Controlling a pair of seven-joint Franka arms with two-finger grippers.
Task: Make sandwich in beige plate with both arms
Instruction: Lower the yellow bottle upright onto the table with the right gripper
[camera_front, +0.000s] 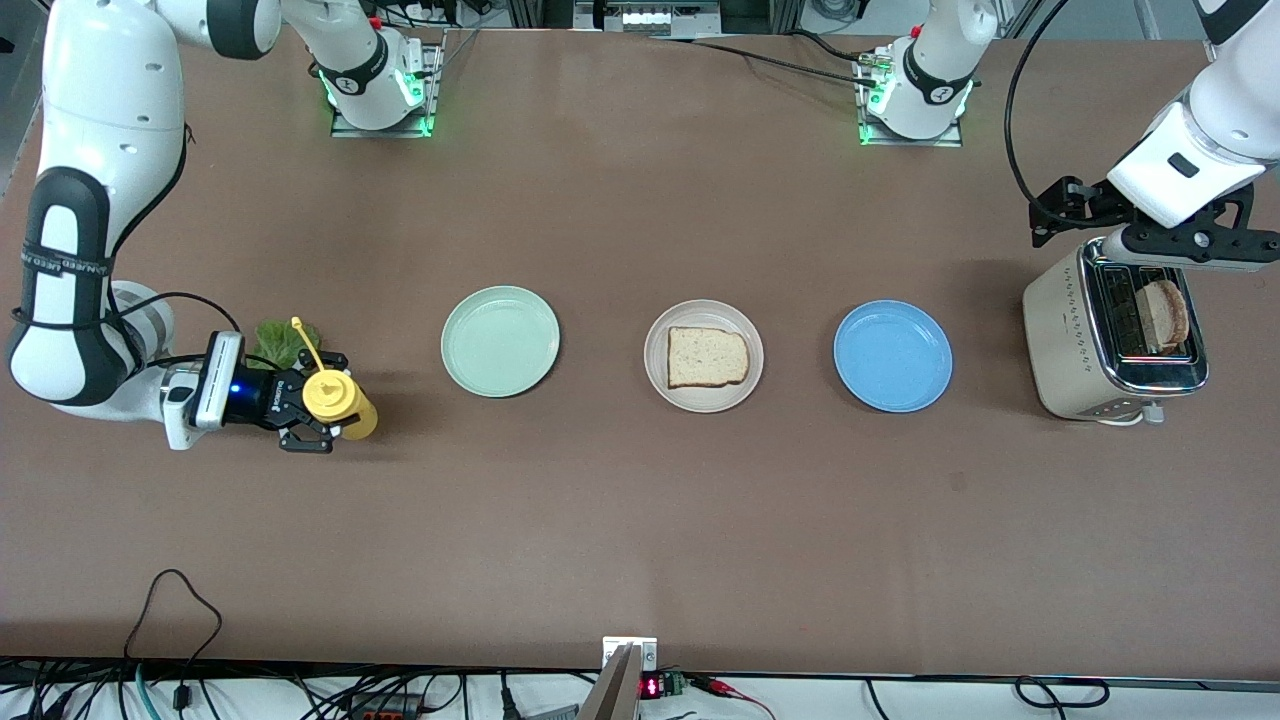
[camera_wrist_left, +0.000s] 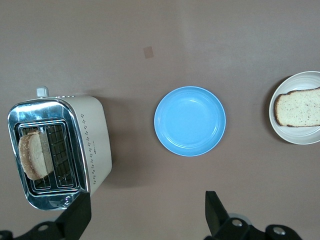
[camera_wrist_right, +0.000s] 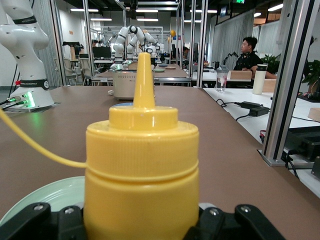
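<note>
— So, where's the sandwich at?

— One bread slice (camera_front: 707, 357) lies flat in the beige plate (camera_front: 662, 375), which sits in the middle of the table between the mint-green plate (camera_front: 500, 340) and the blue plate (camera_front: 892, 356). The three plates stand in a row, well apart from one another.

— And the other slice?

— Standing upright in the toaster (camera_front: 1060, 335), in the slot farther from the plates, its browned top sticking out (camera_front: 1165, 315). The toaster is at the left arm's end of the table, just past the blue plate.

— What's the left gripper doing?

— The left gripper (camera_wrist_left: 145, 215) hangs over the toaster, fingers spread wide with nothing between them. From its wrist camera you look straight down on toaster, blue plate and the edge of the beige plate.

— And the right one?

— The right gripper (camera_front: 305, 408) is well up over the right arm's end of the table, lying sideways, its two fingers closed around a yellow squeeze bottle (camera_front: 340, 402) in the air above the table. The bottle's cap dangles on its tether.

— Any lettuce?

— The lettuce leaf (camera_front: 285, 342) lies on the table just beside the right gripper, farther from the front camera than the bottle and partly hidden by the wrist.
</note>
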